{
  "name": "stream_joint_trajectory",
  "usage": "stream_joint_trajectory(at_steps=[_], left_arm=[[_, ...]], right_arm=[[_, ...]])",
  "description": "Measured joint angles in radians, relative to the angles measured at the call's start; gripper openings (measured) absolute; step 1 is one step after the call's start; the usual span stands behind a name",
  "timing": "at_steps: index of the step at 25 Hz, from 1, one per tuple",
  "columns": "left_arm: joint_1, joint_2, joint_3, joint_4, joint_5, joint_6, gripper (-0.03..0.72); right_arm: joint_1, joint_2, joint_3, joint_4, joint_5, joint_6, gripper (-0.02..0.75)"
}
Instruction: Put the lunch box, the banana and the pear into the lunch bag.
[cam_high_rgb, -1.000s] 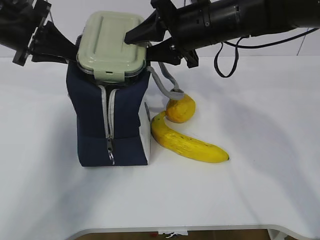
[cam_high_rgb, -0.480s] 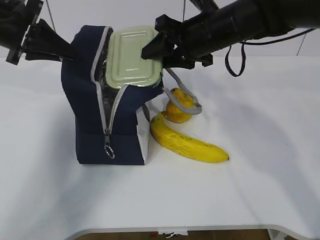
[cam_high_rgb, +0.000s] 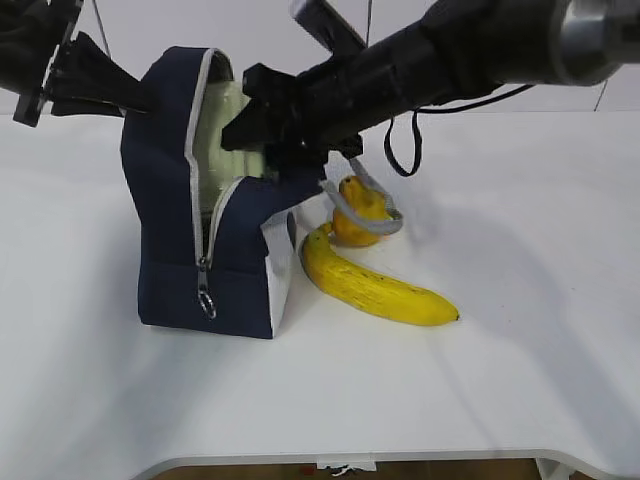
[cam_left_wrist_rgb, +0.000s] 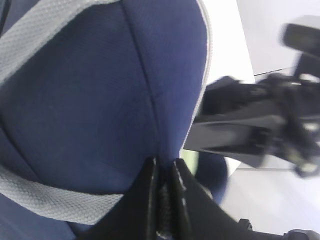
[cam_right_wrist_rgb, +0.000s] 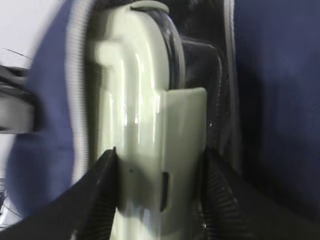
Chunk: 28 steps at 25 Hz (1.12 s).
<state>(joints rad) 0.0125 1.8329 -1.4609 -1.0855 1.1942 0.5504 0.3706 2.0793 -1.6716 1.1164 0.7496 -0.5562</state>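
Sinking into the bag (cam_high_rgb: 205, 250) now: the box (cam_high_rgb: 222, 125), which 1 s ago sat flat across the bag's top w/ its whole green lid showing, and 0.5 s ago was tipped halfway into the mouth, is turned on edge and mostly inside. Only a pale strip shows between the zipper edges in the exterior view.

Right tool (cam_right_wrist_rgb: 157, 187) is clenched on the box; wrist view shows both fingers pressed against the lid's end, by the snap latch, w/ navy fabric on both sides. Right arm has swung lower and further left, reaching into the opening.

Left tool (cam_left_wrist_rgb: 164, 200) is pinched on the bag's upper rear rim, jaws nearly together w/ fabric between them, holding the mouth open. It has stayed there, and the bag now leans toward it, base shifted a bit left on the bench (cam_high_rgb: 520, 330).

Banana (cam_high_rgb: 375, 285) and pear (cam_high_rgb: 358, 212) are unmoved, lying just right of the bag, pear touching the banana's near tip; a grey handle (cam_high_rgb: 372, 205) has dropped over the pear.

Meaning: item 1 of 3 is nearly in, prob. needs a last push down & release. Fruit not yet started. Handle draped on the pear may snag that pick.
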Motion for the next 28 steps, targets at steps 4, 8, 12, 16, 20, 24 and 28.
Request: stream_joint_trajectory(at_steps=[4, 8, 12, 16, 20, 24, 28], left_arm=[[0.000, 0.000, 0.000, -0.002, 0.000, 0.000, 0.014], [0.000, 0.000, -0.001, 0.035, 0.000, 0.000, 0.014], [0.000, 0.000, -0.001, 0.112, 0.000, 0.000, 0.014], [-0.004, 0.000, -0.001, 0.170, 0.000, 0.000, 0.014], [-0.004, 0.000, -0.001, 0.184, 0.000, 0.000, 0.014], [-0.004, 0.000, -0.001, 0.186, 0.000, 0.000, 0.014], [-0.004, 0.000, -0.001, 0.189, 0.000, 0.000, 0.014]], right_arm=[[0.000, 0.081, -0.043, 0.003, 0.002, 0.018, 0.364], [0.000, 0.167, -0.107, 0.006, 0.007, 0.067, 0.364], [0.000, 0.248, -0.169, 0.006, 0.029, 0.116, 0.364], [0.000, 0.299, -0.204, 0.004, 0.033, 0.156, 0.364], [0.000, 0.308, -0.212, -0.022, 0.039, 0.176, 0.364], [0.000, 0.308, -0.217, -0.050, 0.044, 0.201, 0.386], [0.000, 0.308, -0.221, -0.068, 0.056, 0.207, 0.449]])
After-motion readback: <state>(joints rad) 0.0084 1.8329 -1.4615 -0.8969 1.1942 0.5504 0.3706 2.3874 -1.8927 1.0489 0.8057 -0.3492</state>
